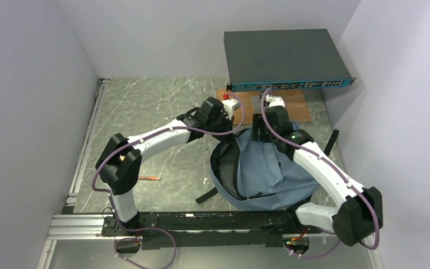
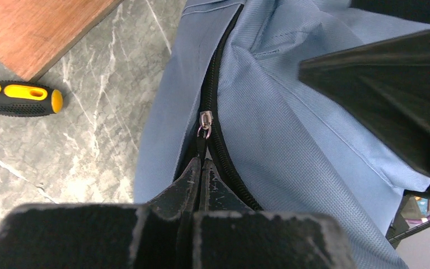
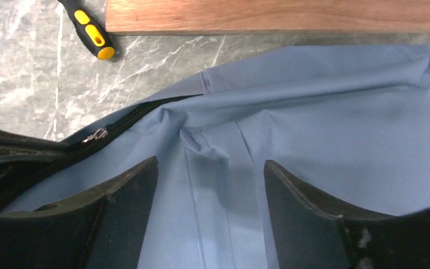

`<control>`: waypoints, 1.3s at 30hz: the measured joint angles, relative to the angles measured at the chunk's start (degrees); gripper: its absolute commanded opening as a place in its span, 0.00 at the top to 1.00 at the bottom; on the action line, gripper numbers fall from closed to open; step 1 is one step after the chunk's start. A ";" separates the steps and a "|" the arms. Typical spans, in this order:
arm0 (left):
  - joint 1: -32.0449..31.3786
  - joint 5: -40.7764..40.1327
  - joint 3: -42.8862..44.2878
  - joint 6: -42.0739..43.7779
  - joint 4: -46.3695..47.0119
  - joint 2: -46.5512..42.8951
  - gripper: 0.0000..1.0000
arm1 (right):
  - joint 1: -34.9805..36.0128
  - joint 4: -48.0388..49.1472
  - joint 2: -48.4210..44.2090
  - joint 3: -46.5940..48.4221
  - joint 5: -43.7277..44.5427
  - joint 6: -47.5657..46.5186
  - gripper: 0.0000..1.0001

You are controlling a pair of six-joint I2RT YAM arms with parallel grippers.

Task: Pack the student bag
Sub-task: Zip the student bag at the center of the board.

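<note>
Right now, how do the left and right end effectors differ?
The left end effector is shut; the right end effector stands open. The left sits at the zipper, tips by its slider; the right hangs over plain fabric. Both are at the student bag.

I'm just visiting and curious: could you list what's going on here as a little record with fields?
bag: blue, lying on the table, zip partly open
left hand: shut, tips at the zip just below the slider
right hand: open, over the bag's fabric
screwdriver: yellow-black handle, beside the board
</note>
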 measured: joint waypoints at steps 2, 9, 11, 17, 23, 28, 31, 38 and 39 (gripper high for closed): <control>0.02 0.46 0.00 -0.35 0.00 0.00 1.00 | 0.02 1.60 2.27 -0.07 -0.04 -1.14 0.39; 0.48 1.92 0.00 -1.11 0.15 0.00 1.00 | 0.11 9.73 7.87 -2.34 2.29 -2.12 0.70; 0.57 2.03 0.00 -1.25 0.09 0.00 1.00 | 0.13 11.58 10.43 -2.84 4.76 -1.88 0.91; 1.03 1.97 -0.52 -1.22 -0.46 -0.48 1.00 | 1.05 16.28 15.67 -3.34 12.52 3.69 1.00; 2.16 1.38 -1.11 -0.55 -6.38 -5.29 1.00 | 1.62 21.00 17.84 -4.72 19.76 10.32 1.00; 2.58 1.97 -5.86 -0.74 -7.21 -12.41 1.00 | 1.64 24.76 17.49 -6.73 21.51 11.65 1.00; 2.54 3.98 -11.39 -2.32 -5.73 -16.94 1.00 | 1.64 25.62 17.49 -6.95 21.16 10.54 1.00; 1.57 7.76 -22.45 -8.92 0.07 -24.55 1.00 | 1.84 21.99 17.20 -4.87 15.58 6.03 0.84; 1.46 7.87 -22.60 -9.53 -0.22 -25.14 1.00 | 2.05 19.47 16.85 -3.67 14.78 5.62 0.74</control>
